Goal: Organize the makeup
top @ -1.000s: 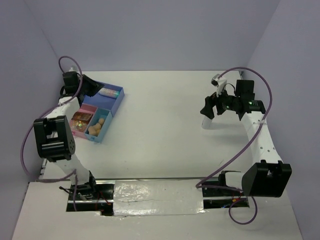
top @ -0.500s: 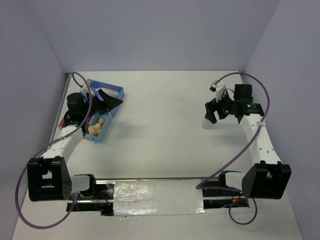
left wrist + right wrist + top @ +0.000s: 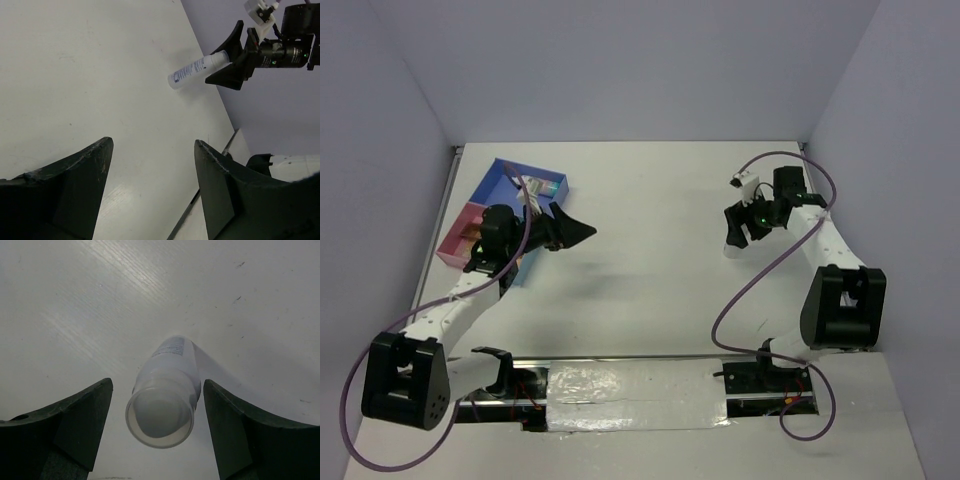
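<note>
– While the left tool [image 3: 567,228] hangs wide open over the white surface [image 3: 650,200] beside the compartment tray [image 3: 505,178], gripping nothing, where do we find the makeup?
– We see the small white bottle [image 3: 732,244] standing at the right side, well apart from the tray. The right tool [image 3: 743,224] straddles its top, jaws spread, a gap showing on either side; we see no grip.

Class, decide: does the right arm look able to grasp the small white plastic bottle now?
Probably yes: the right gripper holds its open jaws either side of the small white plastic bottle, its top between them.
</note>
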